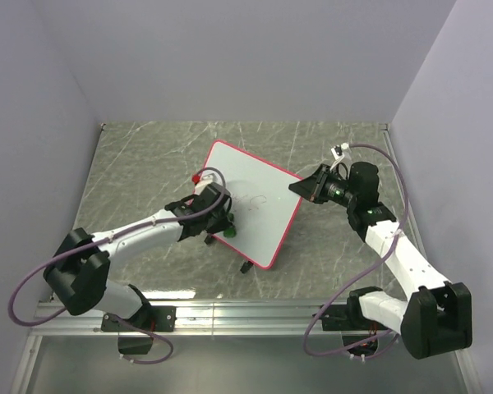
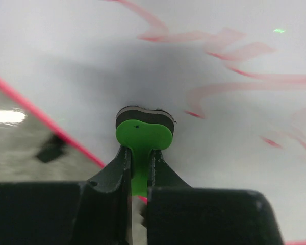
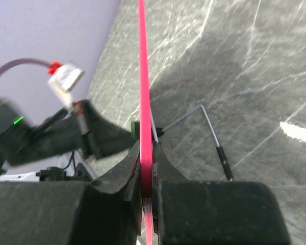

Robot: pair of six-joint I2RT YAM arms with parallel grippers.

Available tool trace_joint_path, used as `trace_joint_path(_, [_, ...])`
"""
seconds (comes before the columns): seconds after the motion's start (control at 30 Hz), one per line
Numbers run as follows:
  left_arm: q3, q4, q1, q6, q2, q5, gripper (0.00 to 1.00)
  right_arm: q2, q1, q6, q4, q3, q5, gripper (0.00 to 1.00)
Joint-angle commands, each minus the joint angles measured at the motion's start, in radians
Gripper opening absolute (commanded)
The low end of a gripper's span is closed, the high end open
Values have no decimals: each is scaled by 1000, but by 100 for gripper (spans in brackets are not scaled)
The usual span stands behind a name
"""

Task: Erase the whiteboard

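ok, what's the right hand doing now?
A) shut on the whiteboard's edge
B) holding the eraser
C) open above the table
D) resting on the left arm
A: the right wrist view shows the right hand shut on the pink frame of the whiteboard; the green eraser is in the left hand.

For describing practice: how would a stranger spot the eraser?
Find the large white board with a thin pink-red frame on the grey marbled tabletop. At its left side, the left pincer clamps a small dark-padded eraser, the only bright green block there.
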Motion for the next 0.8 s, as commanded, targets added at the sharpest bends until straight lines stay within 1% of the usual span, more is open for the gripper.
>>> trace_joint_path(0.0, [-48, -23, 77, 59, 76, -17, 0, -42, 40, -72, -81, -19, -38, 0])
trace_joint_path(0.13, [62, -54, 80, 102, 137, -5, 0, -46, 43, -72, -75, -22, -38, 0])
trace_joint_path(0.2, [105, -49, 54, 107, 150, 24, 0, -45, 43, -72, -75, -20, -38, 0])
trace_joint_path(0.23, [162, -52, 40, 107, 153, 27, 0, -43, 43, -74, -75, -20, -40, 0])
trace_joint_path(0.3, [228, -77, -18, 110, 177, 23, 0, -46, 42, -80, -75, -17, -37, 0])
trace_joint_path(0.33, [298, -91, -41, 111, 188, 21, 0, -46, 43, -80, -76, -14, -37, 0])
trace_joint_path(0.37, [332, -100, -79, 111, 212, 19, 0, -48, 43, -81, -76, -16, -38, 0])
trace_joint_path(0.43, [418, -111, -113, 104, 231, 38, 0, -53, 43, -84, -78, -14, -35, 0])
trace_joint_path(0.47, [440, -108, -141, 99, 245, 47, 0, -54, 43, -86, -78, -16, -35, 0])
trace_joint_path(0.6, [486, -54, -176, 87, 248, 98, 0, -57, 45, -94, -88, -9, -29, 0])
trace_joint_path(0.67, [484, -45, -176, 87, 240, 90, 0, -57, 48, -100, -91, -8, -26, 0])
trace_joint_path(0.77, [455, -33, -166, 93, 220, 43, 0, -59, 50, -103, -96, -5, -28, 0])
